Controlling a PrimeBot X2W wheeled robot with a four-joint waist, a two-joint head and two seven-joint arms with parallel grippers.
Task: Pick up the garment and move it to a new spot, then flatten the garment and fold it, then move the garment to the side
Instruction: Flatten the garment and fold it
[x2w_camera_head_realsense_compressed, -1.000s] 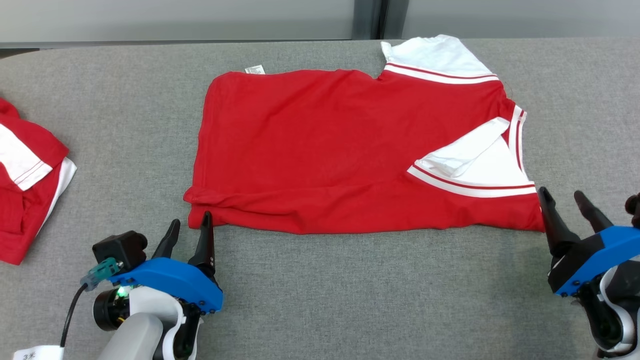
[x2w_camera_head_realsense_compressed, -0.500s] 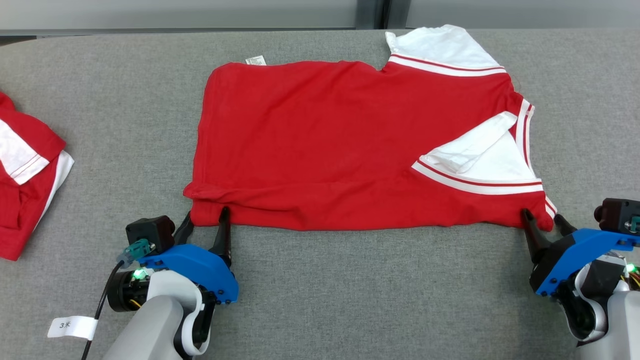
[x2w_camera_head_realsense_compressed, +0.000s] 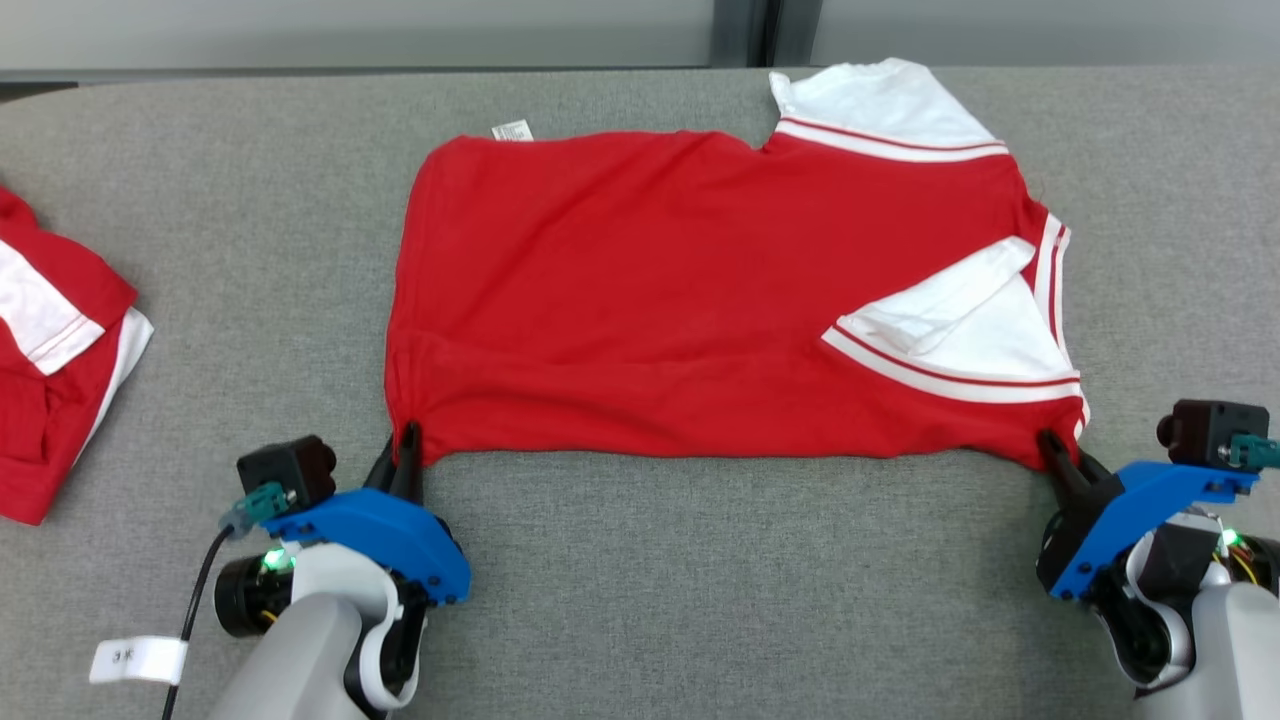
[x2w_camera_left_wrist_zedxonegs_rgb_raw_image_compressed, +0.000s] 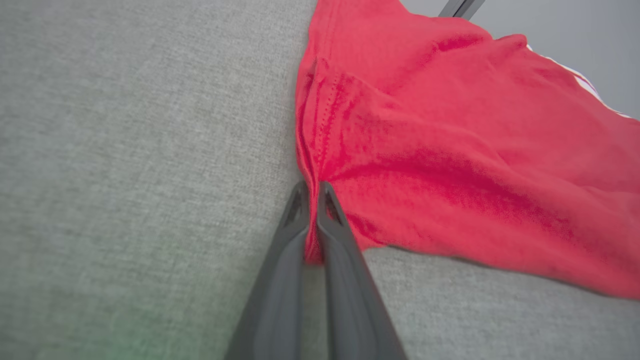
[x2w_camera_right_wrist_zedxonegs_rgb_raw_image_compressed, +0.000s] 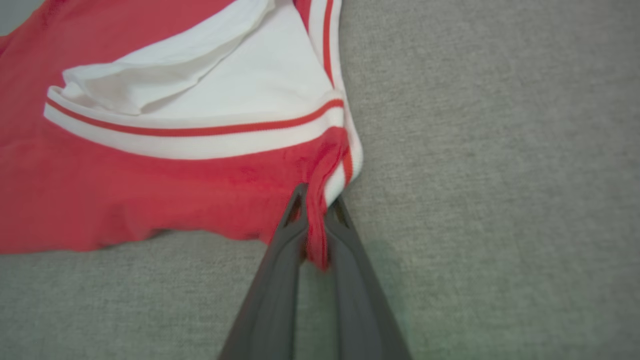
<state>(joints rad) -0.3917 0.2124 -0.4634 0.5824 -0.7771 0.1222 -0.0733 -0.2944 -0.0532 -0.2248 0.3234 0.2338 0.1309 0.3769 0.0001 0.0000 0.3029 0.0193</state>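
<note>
Garment (x2w_camera_head_realsense_compressed: 650, 300) lay spread on the grey surface (x2w_camera_head_realsense_compressed: 700, 580); fingers of the left gripper (x2w_camera_head_realsense_compressed: 405, 437) were closed on its near left corner, those of the right gripper (x2w_camera_head_realsense_compressed: 1057, 442) on its near right corner.

Blue shells (x2w_camera_head_realsense_compressed: 380, 530), pale arms (x2w_camera_head_realsense_compressed: 300, 660), long dark fingers (x2w_camera_head_realsense_compressed: 409, 455). Black cable (x2w_camera_head_realsense_compressed: 203, 582) and white tag (x2w_camera_head_realsense_compressed: 137, 660) at 7 o'clock.

garment (x2w_camera_head_realsense_compressed: 650, 300) spread at centre of table (x2w_camera_head_realsense_compressed: 700, 580) | other garment (x2w_camera_head_realsense_compressed: 50, 350) far left, well apart | left gripper (x2w_camera_head_realsense_compressed: 405, 442) at near-left corner | right gripper (x2w_camera_head_realsense_compressed: 1056, 447) at near-right corner
</note>
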